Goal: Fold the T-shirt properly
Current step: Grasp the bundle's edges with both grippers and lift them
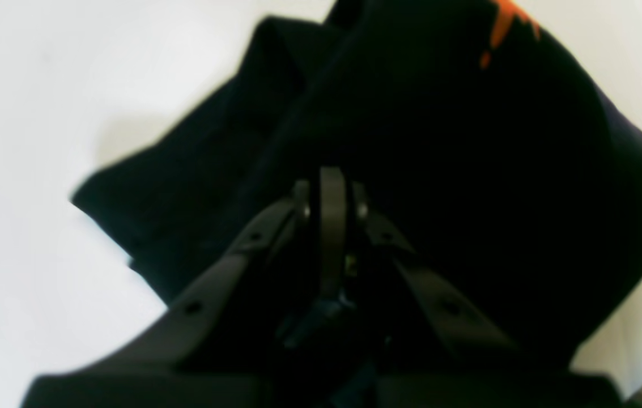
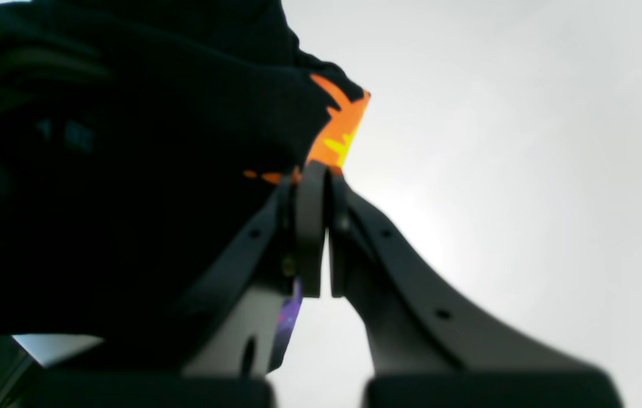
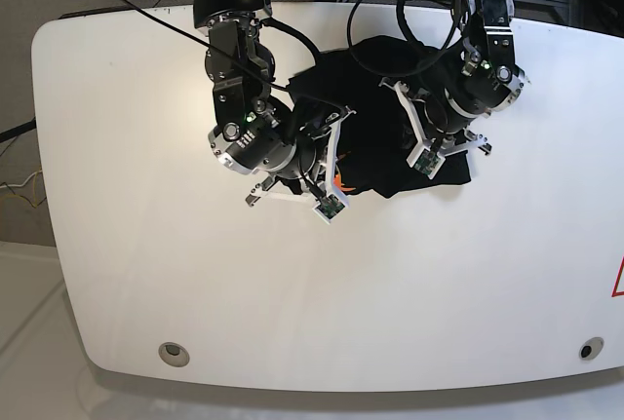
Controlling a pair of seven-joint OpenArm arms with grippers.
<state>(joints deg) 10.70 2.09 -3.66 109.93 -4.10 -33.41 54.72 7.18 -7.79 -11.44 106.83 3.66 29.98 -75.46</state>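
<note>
T-shirt [image 3: 390, 137] is lying bunched near the tabletop's [image 3: 146, 245] far edge, both the left gripper [image 1: 332, 192] and right gripper [image 2: 315, 175] shut and empty above its black cloth; dark blurred folds are hiding its shape.

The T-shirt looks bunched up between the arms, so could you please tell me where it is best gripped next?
The T-shirt lies crumpled on the white table, with both grippers shut and empty above its cloth. Probably take a free outer edge: the flap sticking out toward the bare table in the left wrist view. Come in from the table side, low, since that edge lies thin and unobstructed.
</note>
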